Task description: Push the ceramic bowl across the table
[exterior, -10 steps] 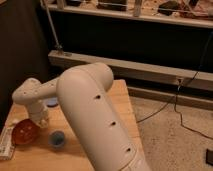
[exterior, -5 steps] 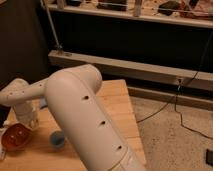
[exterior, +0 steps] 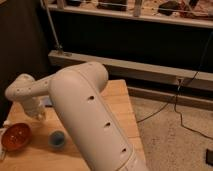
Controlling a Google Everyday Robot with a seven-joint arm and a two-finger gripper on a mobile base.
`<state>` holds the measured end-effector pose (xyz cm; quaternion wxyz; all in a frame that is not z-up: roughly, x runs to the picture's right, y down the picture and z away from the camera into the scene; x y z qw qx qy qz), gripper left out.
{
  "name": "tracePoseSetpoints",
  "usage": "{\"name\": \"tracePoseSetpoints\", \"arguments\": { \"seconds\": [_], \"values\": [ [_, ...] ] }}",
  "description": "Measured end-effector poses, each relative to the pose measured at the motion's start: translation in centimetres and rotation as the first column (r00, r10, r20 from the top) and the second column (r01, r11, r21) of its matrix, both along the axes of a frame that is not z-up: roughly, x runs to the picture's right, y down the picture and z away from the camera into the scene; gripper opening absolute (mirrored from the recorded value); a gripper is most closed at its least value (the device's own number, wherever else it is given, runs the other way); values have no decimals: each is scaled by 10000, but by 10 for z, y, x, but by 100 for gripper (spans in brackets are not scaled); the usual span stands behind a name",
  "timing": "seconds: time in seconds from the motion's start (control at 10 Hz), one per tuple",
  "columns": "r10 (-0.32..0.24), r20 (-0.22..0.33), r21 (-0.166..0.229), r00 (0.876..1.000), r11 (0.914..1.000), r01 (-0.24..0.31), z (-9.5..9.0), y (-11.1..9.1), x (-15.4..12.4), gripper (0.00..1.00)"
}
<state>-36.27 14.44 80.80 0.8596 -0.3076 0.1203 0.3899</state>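
The orange-red ceramic bowl (exterior: 16, 136) sits near the front left corner of the light wooden table (exterior: 119, 100). My white arm reaches from the lower right across the table and bends down at the left. The gripper (exterior: 37, 113) hangs at its end, just above and to the right of the bowl, close to its far rim. I cannot tell if it touches the bowl. A small blue cup (exterior: 56, 139) stands to the right of the bowl, beside the arm.
A pale object (exterior: 2, 150) lies at the table's left edge next to the bowl. A metal rail and dark shelving (exterior: 125, 70) run behind the table. Cables (exterior: 170, 105) lie on the speckled floor to the right.
The arm's end swung left, and the bowl slid left and nearer the front corner. Over the last half second the bowl has hardly moved, but the arm's end has kept moving. The blue cup stayed put.
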Motion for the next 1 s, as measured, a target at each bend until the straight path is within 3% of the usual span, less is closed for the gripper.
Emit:
{"name": "tracePoseSetpoints", "arguments": {
  "seconds": [0.3,0.7,1.0],
  "values": [
    [-175,25,629,9998,9979,173,11,-17,-6,0],
    [-760,215,988,9969,9924,736,20,-17,-37,0],
    [-1312,398,1467,9906,9814,1241,26,-24,-71,0]
  ]
}}
